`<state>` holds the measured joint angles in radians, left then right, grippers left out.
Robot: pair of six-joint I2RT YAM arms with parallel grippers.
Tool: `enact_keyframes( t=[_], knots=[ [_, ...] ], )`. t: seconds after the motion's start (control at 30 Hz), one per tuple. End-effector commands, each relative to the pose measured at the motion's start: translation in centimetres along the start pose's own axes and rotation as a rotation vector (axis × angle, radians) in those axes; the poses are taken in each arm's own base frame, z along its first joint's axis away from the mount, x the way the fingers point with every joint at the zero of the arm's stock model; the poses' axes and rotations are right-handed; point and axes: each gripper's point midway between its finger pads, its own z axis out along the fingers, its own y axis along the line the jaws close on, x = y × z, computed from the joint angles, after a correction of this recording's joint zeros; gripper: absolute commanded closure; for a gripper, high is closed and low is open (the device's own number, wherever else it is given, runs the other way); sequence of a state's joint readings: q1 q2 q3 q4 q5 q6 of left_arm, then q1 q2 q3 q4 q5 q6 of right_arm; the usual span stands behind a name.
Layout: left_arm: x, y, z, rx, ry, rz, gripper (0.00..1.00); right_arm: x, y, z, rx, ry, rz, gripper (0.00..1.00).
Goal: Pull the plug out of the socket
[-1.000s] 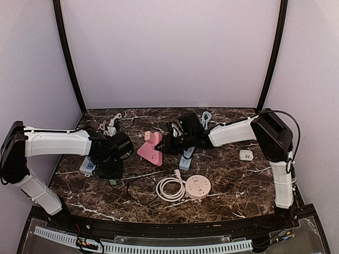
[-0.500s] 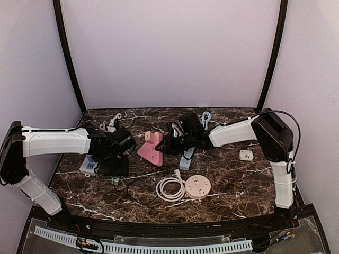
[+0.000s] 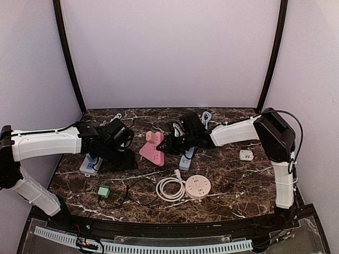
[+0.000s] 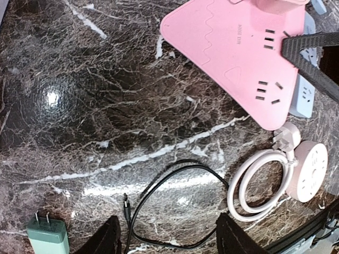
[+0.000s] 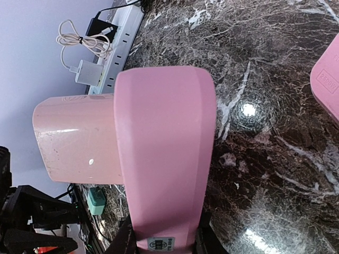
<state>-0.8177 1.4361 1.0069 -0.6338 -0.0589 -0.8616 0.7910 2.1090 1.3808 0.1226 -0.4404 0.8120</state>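
The pink triangular socket [image 3: 151, 150] lies mid-table, its face [image 4: 238, 58] filling the upper right of the left wrist view. My right gripper [image 5: 165, 241] is shut on the socket's near edge [image 5: 164, 159]; a pink block [image 5: 74, 138] stands on its far end. The green plug [image 3: 104, 191] lies loose on the marble near the front left, prongs showing [image 4: 47, 238], with its black cable [image 4: 175, 174] looped beside it. My left gripper [image 4: 169, 241] hovers open and empty above the cable, right of the plug and short of the socket.
A white power strip [image 3: 90, 164] lies under my left arm, with a white charger [image 5: 85, 72] plugged in. A grey-blue strip [image 3: 186, 156] lies under my right gripper. A round pink socket [image 3: 197, 186] with a coiled white cable [image 3: 169, 188] lies in front. A small white adapter [image 3: 245, 155] lies at the right.
My left gripper has opened and let go of the green plug, then drawn back and up. The plug now lies on the table nearer the front. The right gripper has kept its hold.
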Motion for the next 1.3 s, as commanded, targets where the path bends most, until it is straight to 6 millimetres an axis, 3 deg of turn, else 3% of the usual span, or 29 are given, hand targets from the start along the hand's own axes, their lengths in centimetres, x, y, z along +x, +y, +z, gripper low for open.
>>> enact_keyframes(
  t=[0.0,0.23,0.57,0.7,0.97,1.27],
  knots=[
    [-0.7,-1.5,-1.8,0.098,-0.051,-0.019,0.40,-0.7,-0.4,-1.2,0.048,-0.035,-0.020,1.00],
    [-3.2,-3.2,-4.6,0.236,-0.167,-0.037,0.39,-0.5,1.2,-1.5,0.040,-0.037,-0.093,1.00],
    [-8.5,-4.5,-4.9,0.352,-0.198,-0.033,0.28,0.4,3.8,-1.6,-0.006,-0.001,-0.174,1.00],
    [-10.4,-5.6,-4.4,0.397,-0.201,-0.032,0.27,0.8,4.6,-1.5,-0.028,0.016,-0.187,1.00],
    [-11.8,-6.8,-1.5,0.396,-0.157,-0.019,0.28,0.8,6.0,-1.8,-0.071,0.027,-0.196,1.00],
    [-12.3,-6.9,-0.1,0.380,-0.135,-0.019,0.41,1.0,6.7,-1.8,-0.105,0.047,-0.206,1.00]
  ],
)
